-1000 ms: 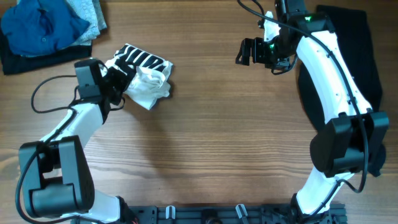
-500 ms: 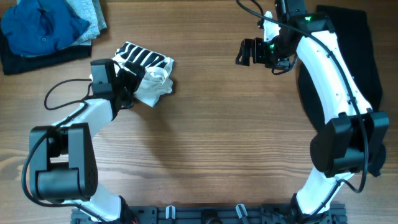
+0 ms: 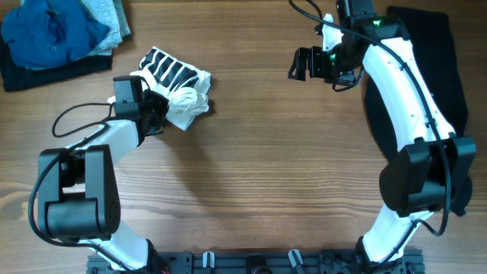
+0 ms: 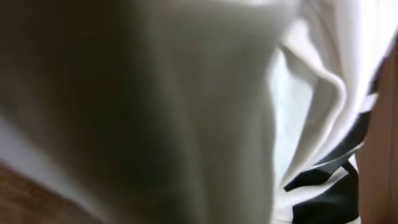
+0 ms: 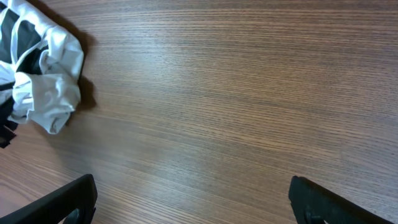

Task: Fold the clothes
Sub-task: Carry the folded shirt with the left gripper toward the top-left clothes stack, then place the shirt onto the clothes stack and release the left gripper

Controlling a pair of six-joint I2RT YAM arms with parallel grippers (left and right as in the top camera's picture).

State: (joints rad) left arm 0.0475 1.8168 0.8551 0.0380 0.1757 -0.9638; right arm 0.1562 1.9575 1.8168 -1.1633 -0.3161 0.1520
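Note:
The clothes (image 3: 179, 87) lie as a crumpled white bundle with a black-and-white striped part, at the table's left rear. My left gripper (image 3: 157, 113) is pushed into the bundle's left edge, its fingers buried in fabric. White cloth (image 4: 298, 93) fills the left wrist view and hides the jaws. My right gripper (image 3: 298, 65) hangs open above bare wood at the right rear, far from the bundle. In the right wrist view the bundle (image 5: 46, 74) sits at the far left, and the right gripper (image 5: 193, 205) has nothing between its fingers.
A black garment (image 3: 426, 53) lies under the right arm at the table's right edge. Folded blue and grey garments (image 3: 53, 34) are stacked on a dark one in the left rear corner. Bare wooden table (image 3: 251, 167) spans the middle and front.
The left gripper has moved down, into the bundle's edge, and the bundle has shifted slightly. The right arm has not moved.

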